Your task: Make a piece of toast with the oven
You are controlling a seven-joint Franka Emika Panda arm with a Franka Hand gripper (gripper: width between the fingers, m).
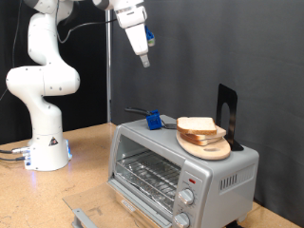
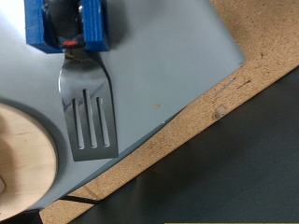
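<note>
Slotted metal spatula [image 2: 88, 117] in blue holder [image 2: 65, 25], round wooden board [image 1: 206, 145], black upright stand [image 1: 228, 115]

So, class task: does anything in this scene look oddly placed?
Yes. The pieces of toast sit on a round wooden board on top of the oven, not inside it. A slotted spatula lies up there too. The claw hangs above, holding nothing.

a glossy white robot arm [image 1: 43, 71] of rounded, bulbous segments with dark seams at the joints; its broad white base [image 1: 47, 152] bears a small dark triangular mark and glows pale blue low on one side; thin cables [image 1: 9, 152] trail from that base; the white-and-blue two-finger gripper [image 1: 144, 61] narrows to slim pale fingers
</note>
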